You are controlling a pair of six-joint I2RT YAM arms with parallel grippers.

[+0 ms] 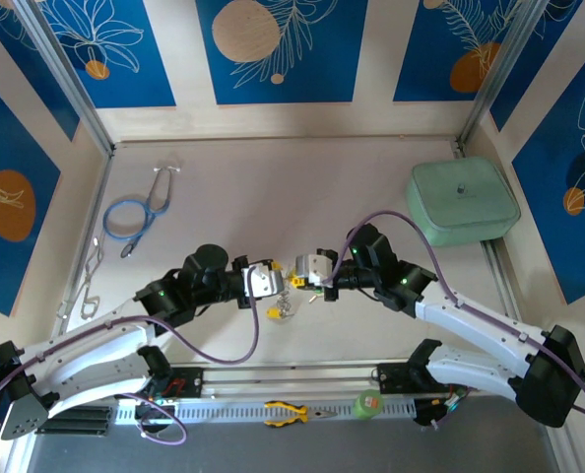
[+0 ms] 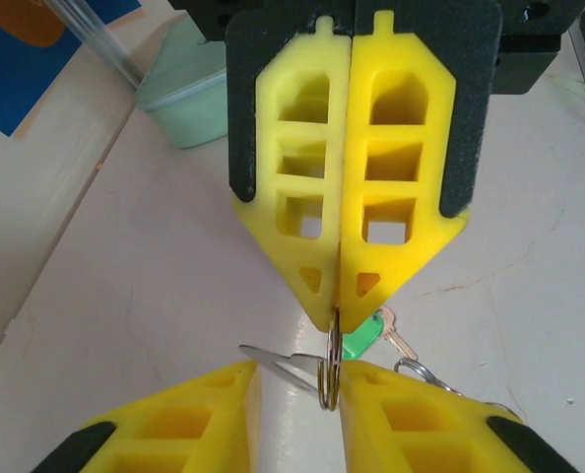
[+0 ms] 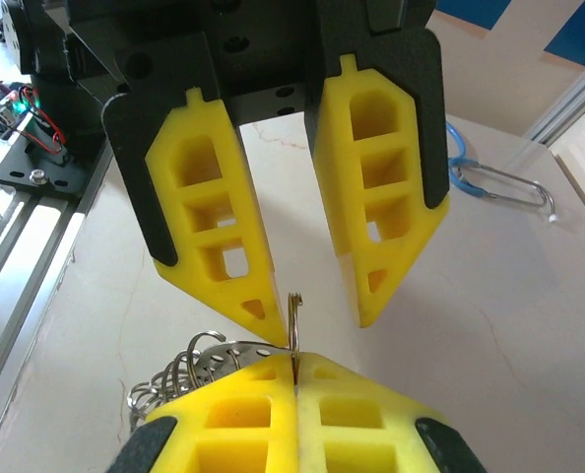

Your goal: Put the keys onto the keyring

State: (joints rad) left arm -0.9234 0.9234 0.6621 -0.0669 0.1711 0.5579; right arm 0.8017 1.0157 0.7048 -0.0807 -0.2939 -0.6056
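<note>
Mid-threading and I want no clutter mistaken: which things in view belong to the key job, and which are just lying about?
Job: green key, ring pinched by the right end effector, bunch of rings, open left end effector.

Lying about: stethoscope, pliers, tape roll, wire clips, green lidded box.
</note>
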